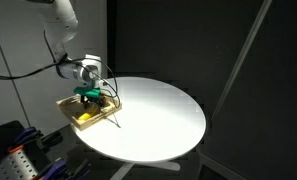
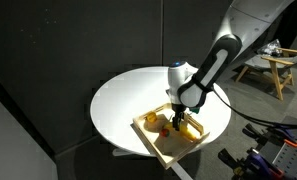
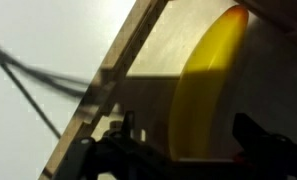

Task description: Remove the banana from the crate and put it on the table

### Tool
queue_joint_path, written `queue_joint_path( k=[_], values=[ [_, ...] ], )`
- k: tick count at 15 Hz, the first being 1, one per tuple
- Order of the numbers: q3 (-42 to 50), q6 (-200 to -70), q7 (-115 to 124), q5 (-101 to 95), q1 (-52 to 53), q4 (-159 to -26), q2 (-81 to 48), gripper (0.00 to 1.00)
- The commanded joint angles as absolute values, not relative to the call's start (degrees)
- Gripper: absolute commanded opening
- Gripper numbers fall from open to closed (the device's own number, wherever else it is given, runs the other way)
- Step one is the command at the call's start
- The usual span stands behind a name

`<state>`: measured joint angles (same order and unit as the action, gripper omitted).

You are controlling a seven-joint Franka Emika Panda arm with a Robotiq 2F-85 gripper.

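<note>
In a dark-walled room, spread jaws straddle the banana (image 3: 203, 90) inside the crate (image 2: 169, 150) on the white table (image 1: 163, 115).

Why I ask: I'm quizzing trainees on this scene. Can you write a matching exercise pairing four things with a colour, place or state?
Things:
1. banana
2. crate
3. table
4. gripper

Descriptions:
A. white and round
B. yellow, lying in the crate
C. pale tan, at the table's edge
D. open, lowered over the crate

Pairs: 1-B, 2-C, 3-A, 4-D
</note>
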<state>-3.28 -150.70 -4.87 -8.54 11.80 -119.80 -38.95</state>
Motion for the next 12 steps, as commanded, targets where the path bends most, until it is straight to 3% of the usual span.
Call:
queue_joint_path(
  k=[1,2,3,4,11,12],
  values=[
    [-2.39,-149.41,-3.73,-10.44,12.67,-118.33,-39.62,1.0],
    [-2.26,-149.39,-3.59,-10.49,12.85,-118.3,-39.68,1.0],
    [-2.21,-149.29,-3.55,-10.5,12.93,-118.24,-39.74,0.75],
    [-2.13,-149.18,-3.53,-10.51,13.02,-118.19,-39.78,0.75],
    [-2.22,-146.38,-3.08,-10.42,13.62,-118.76,-38.28,0.16],
    [-2.27,-145.59,-3.1,-10.5,13.72,-118.86,-37.85,0.16]
  ],
)
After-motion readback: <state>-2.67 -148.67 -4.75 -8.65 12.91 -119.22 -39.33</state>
